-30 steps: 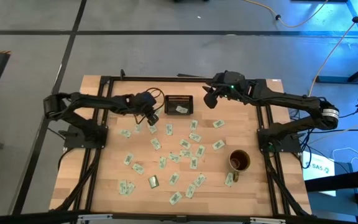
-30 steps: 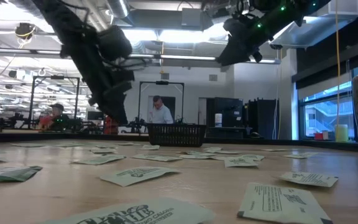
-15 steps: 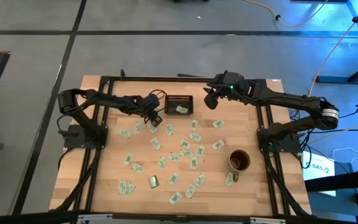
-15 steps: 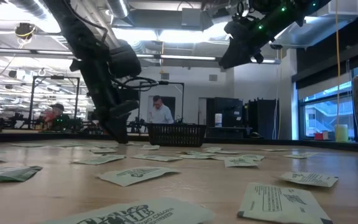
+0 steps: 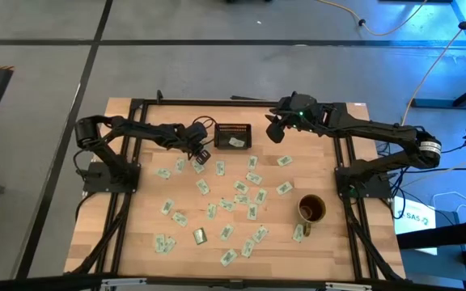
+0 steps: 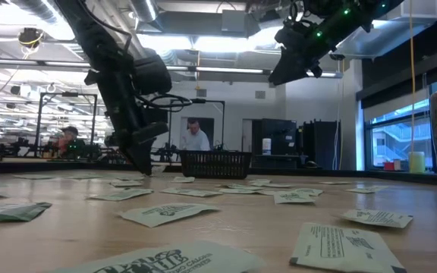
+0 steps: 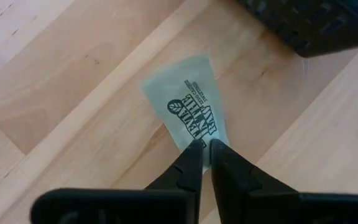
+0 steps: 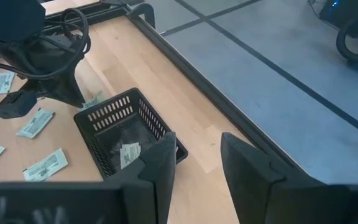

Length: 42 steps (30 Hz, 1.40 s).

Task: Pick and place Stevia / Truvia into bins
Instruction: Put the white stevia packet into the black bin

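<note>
Many pale green and white Truvia packets [image 5: 241, 187] lie flat over the wooden table. The bin [image 5: 233, 136], a small black slatted tray, stands at the far middle with one packet [image 8: 128, 154] inside. My left gripper [image 5: 200, 154] is down at the table just left of the bin, shut on one packet [image 7: 190, 102]. My right gripper [image 5: 272, 129] hangs open, high above the table to the right of the bin, holding nothing. My left gripper pinches the packet's near short end [image 7: 205, 142] between its two fingers. The fingers [image 7: 188, 163] come steeply from above, slanting toward the bin, in line with the packet's length. The rest of the packet lies on the wood, printed face up.
A brownish-gold mug [image 5: 311, 208] stands at the right front. The black frame rails [image 5: 342, 162] run along the table's sides. In the low view, people [image 6: 196, 136] show in the room beyond the table.
My left gripper has sunk toward the table beside the bin's left end, tipping more steeply downward. The right arm has kept still.
</note>
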Available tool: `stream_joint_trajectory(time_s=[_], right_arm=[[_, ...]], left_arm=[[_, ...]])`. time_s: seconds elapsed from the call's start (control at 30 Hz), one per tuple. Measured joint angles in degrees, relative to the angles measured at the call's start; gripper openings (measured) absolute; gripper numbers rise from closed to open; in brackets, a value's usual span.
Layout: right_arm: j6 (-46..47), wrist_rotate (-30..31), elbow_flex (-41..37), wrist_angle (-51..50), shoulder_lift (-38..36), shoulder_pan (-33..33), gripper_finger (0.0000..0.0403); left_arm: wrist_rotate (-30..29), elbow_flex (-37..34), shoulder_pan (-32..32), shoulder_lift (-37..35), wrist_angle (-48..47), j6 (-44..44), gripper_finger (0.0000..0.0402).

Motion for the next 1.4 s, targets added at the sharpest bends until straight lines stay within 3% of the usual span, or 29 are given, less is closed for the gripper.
stream_joint_trajectory(time_s=[0.33, 0.5, 0.63, 0.87, 1.4], right_arm=[[0.0, 0.0, 0.0, -0.4, 0.0, 0.0, 0.0132], [0.0, 0.0, 0.0, -0.3, 0.0, 0.0, 0.0132], [0.0, 0.0, 0.0, -0.2, 0.0, 0.0, 0.0132], [0.0, 0.0, 0.0, -0.1, 0.0, 0.0, 0.0132], [0.0, 0.0, 0.0, -0.2, 0.0, 0.0, 0.0132]], left_arm=[[2.1, -0.4, 0.0, -10.2, -2.0, -2.2, 0.0005], [-0.5, -0.3, 0.0, -15.9, 5.7, -3.8, 0.0005], [1.7, -0.2, 0.0, -17.0, 14.3, -1.8, 0.0005], [4.6, -0.1, 0.0, -13.7, 23.4, -1.5, 0.0005], [7.6, 0.0, 0.0, -0.4, 27.4, -2.0, 0.0011]])
